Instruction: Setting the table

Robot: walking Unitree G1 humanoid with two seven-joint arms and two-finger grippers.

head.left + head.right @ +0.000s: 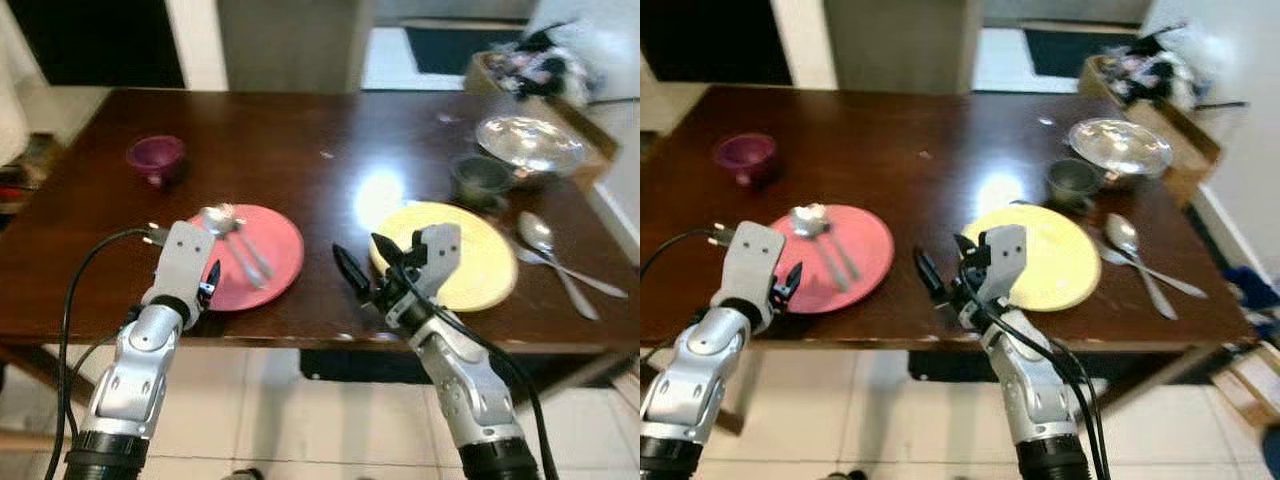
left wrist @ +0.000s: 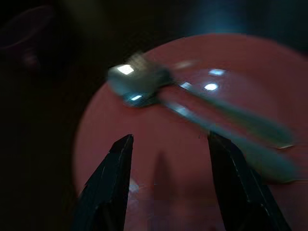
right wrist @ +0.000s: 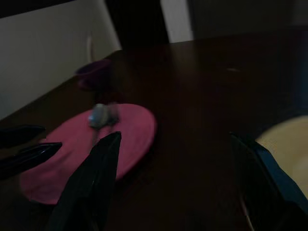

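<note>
My left gripper (image 2: 166,144) hangs at the near edge of the pink plate (image 1: 275,250), fingers apart. The left wrist view shows a spoon and fork (image 2: 144,82) just beyond the tips, blurred. My right gripper (image 1: 368,262) is wide open between the pink plate and yellow plate (image 1: 480,255). Past them: purple cup (image 1: 155,157), dark cup (image 1: 480,180), silver bowl (image 1: 530,143), another spoon and fork (image 1: 550,250).

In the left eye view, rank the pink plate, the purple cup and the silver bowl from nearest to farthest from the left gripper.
1. The pink plate, right in front of the left gripper, near the table's front edge.
2. The purple cup, farther back on the table's left side.
3. The silver bowl, far across on the right, toward the back.
</note>
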